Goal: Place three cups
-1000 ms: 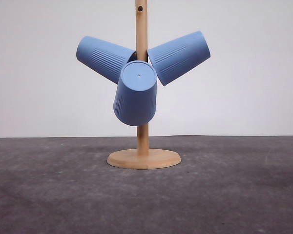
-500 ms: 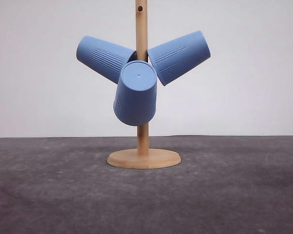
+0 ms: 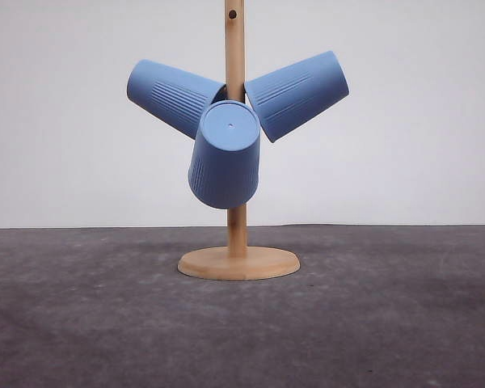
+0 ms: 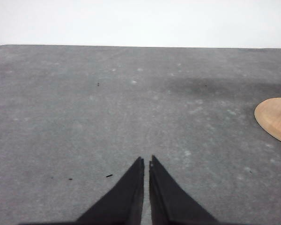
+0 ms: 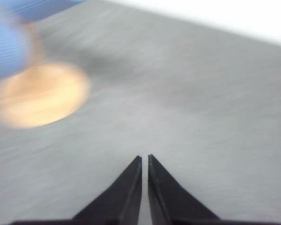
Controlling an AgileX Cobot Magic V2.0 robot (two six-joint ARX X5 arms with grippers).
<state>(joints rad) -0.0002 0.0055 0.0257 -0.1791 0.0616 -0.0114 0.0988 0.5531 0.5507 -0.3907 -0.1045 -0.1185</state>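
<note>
Left hand (image 4: 146, 161) sits pinched to a sliver, holding nothing, low over the grey counter (image 4: 107, 117) — right hand (image 5: 144, 160) just as narrow and empty, its view smeared with motion. Out from there, the wooden stand (image 3: 237, 263) looks unmoved from a second ago: left cup (image 3: 171, 97) slants to ten o'clock, right cup (image 3: 299, 93) to two, front cup (image 3: 225, 155) points its base at the camera. Nothing on the rack has shifted — all three still hang there, so I'd call this task yet to be done.
</note>
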